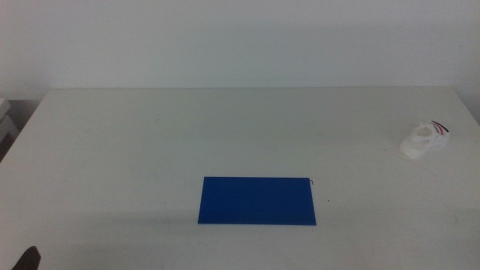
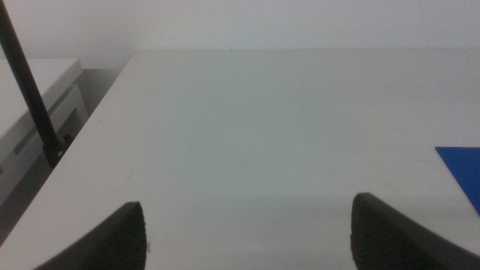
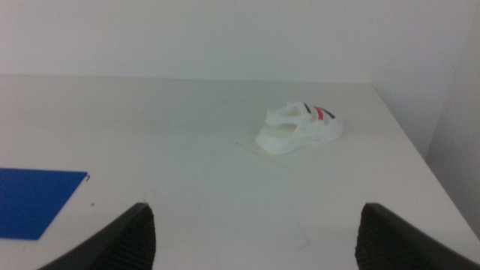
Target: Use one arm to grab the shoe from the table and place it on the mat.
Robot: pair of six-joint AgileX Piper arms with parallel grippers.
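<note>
The small white shoe [image 1: 425,139] with black and red straps lies near the table's right edge, far right of the dark blue mat [image 1: 256,200]. The right wrist view shows the shoe [image 3: 299,128] ahead of my right gripper [image 3: 253,238], which is open and well short of it, with a corner of the mat [image 3: 34,200] off to one side. My left gripper [image 2: 247,238] is open over bare table [image 2: 247,127] near the left edge, with an edge of the mat [image 2: 463,169] in sight. In the middle view only a dark tip of the left gripper [image 1: 27,260] shows at the bottom left corner.
The off-white table [image 1: 187,135] is wide and bare around the mat. A low white unit [image 2: 30,105] and a black pole [image 2: 30,90] stand beyond the table's left edge. The table's right edge [image 3: 420,157] runs close past the shoe.
</note>
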